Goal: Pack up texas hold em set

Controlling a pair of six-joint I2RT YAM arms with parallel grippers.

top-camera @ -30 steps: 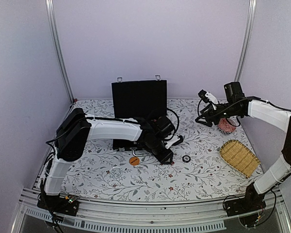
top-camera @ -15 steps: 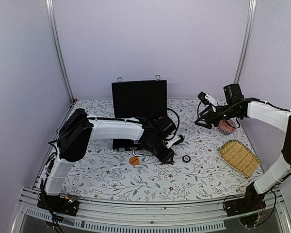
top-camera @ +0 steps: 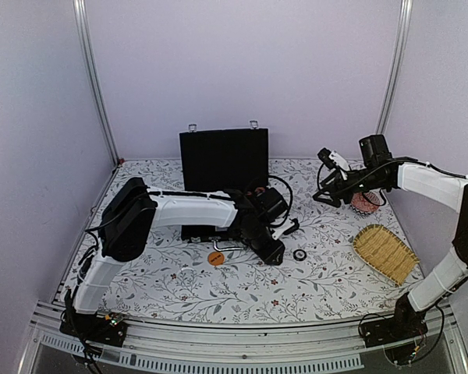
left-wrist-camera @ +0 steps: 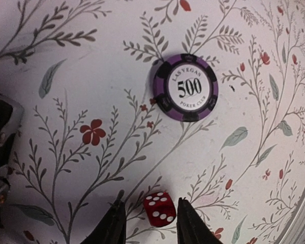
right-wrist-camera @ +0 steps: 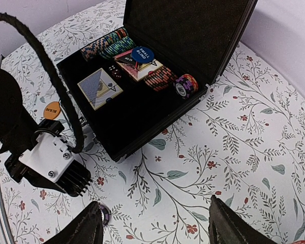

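A small red die (left-wrist-camera: 159,209) lies on the floral cloth between the fingertips of my left gripper (left-wrist-camera: 149,203), which stands open astride it, with a gap on the left side. A purple 500 chip (left-wrist-camera: 185,87) lies just beyond it, also visible as the chip (top-camera: 299,255) right of the left gripper (top-camera: 274,252). The black case (right-wrist-camera: 142,109) stands open, holding chip rows (right-wrist-camera: 108,44), cards (right-wrist-camera: 100,87) and a blue disc (right-wrist-camera: 142,54). An orange disc (top-camera: 216,258) lies in front of it. My right gripper (right-wrist-camera: 155,229) hovers open and empty right of the case.
A woven yellow basket (top-camera: 384,252) sits at the right, and a red patterned dish (top-camera: 365,202) lies behind it under the right arm. The left arm (top-camera: 187,209) stretches across the case's front. The case lid (top-camera: 224,158) stands upright at the back.
My left gripper has shifted slightly right along the cloth. My right gripper dipped a little, then held still.
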